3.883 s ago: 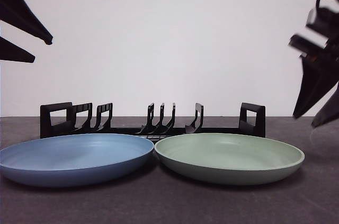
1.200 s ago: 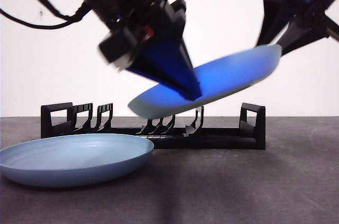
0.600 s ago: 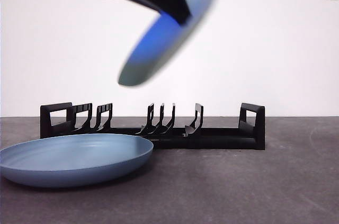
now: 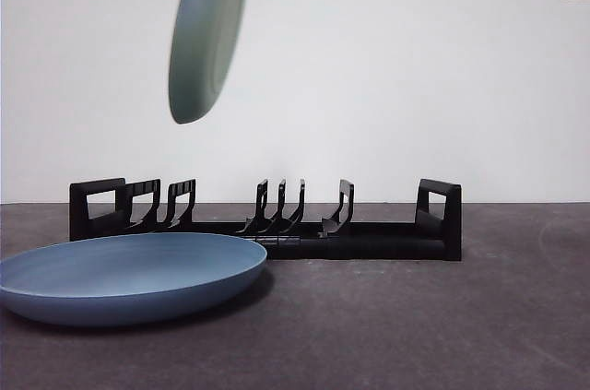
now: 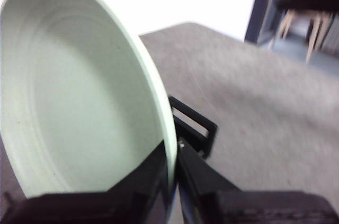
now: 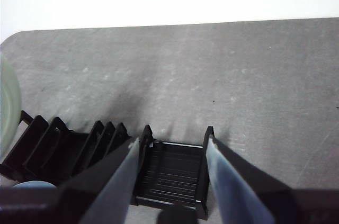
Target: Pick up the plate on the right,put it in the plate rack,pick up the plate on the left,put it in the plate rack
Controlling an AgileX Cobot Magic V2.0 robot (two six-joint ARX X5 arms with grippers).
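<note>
The left wrist view shows the left gripper (image 5: 172,181) pinching the rim of the pale green plate (image 5: 79,102); the front view shows that plate (image 4: 205,35) hanging nearly on edge, high above the plate rack's (image 4: 267,222) left dividers. The right gripper (image 6: 172,176), jaws parted and empty, hovers above the rack's boxy end. The blue plate (image 4: 129,275) lies before the rack on the dark grey table (image 4: 415,325), bare beside it. A white wall (image 4: 387,76) stands behind.

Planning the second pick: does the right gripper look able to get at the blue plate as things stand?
Probably yes. The right gripper is open and empty, high above the plate rack. The blue plate lies uncovered on the table, though toward the far end from it. The left gripper holds the green plate overhead.
</note>
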